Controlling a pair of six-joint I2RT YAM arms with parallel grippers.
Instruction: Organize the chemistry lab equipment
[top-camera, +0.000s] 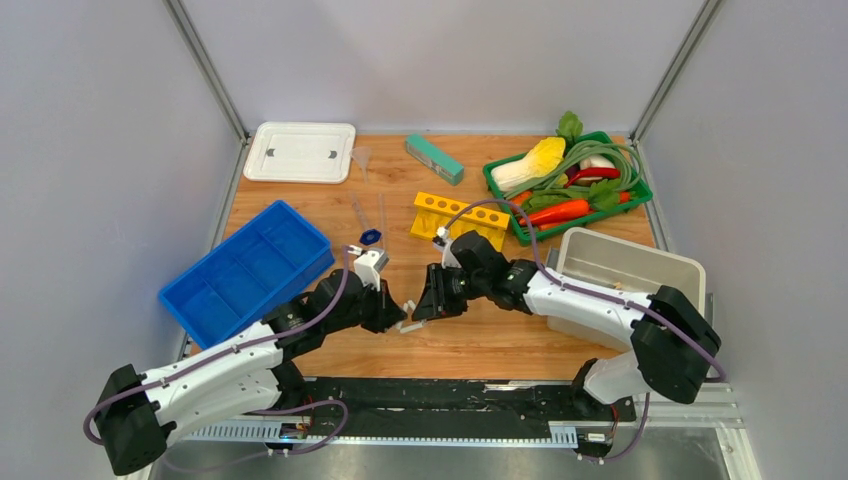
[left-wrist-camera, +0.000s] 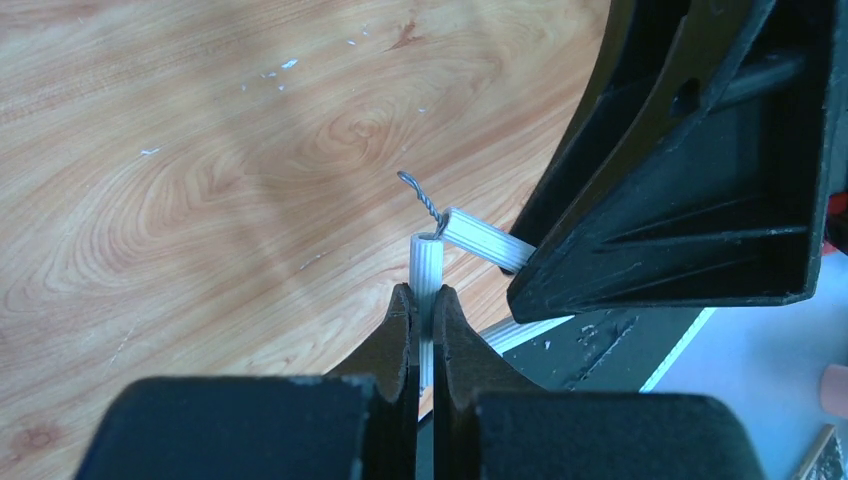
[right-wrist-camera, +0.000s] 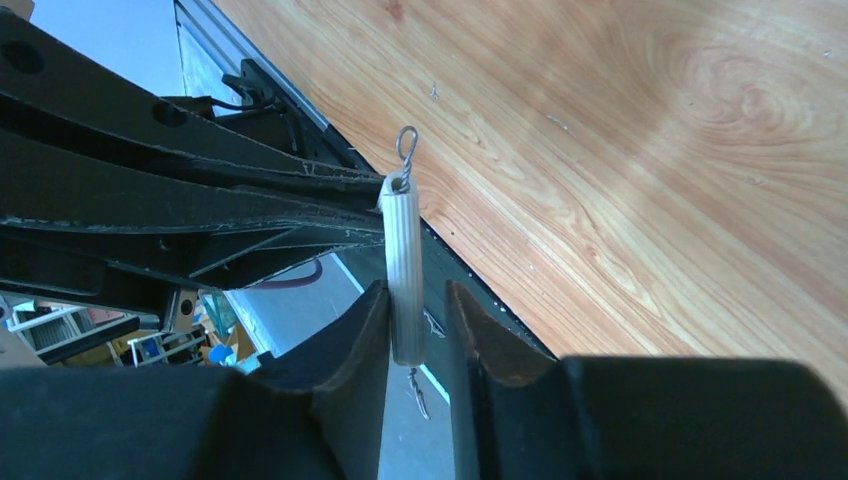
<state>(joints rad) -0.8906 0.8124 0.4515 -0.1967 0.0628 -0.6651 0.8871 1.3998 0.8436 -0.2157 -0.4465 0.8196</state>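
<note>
Pipe-clay triangle (left-wrist-camera: 430, 262) held between the two arms over the wooden table (left-wrist-camera: 200, 180): one white ribbed tube pinched tight in the left gripper (left-wrist-camera: 422, 295), the twisted wire corner jutting just past its fingertips, the next tube running off rightward under the other arm's black body. Right gripper (right-wrist-camera: 417, 290) slightly spread around another ribbed tube, one finger touching it, a slim gap at the other. Beyond both grippers, the yellow holed rack (top-camera: 460, 218); left of the left gripper, a blue divided tray (top-camera: 245, 270); right of the right gripper, a pale bin (top-camera: 625, 268).
</note>
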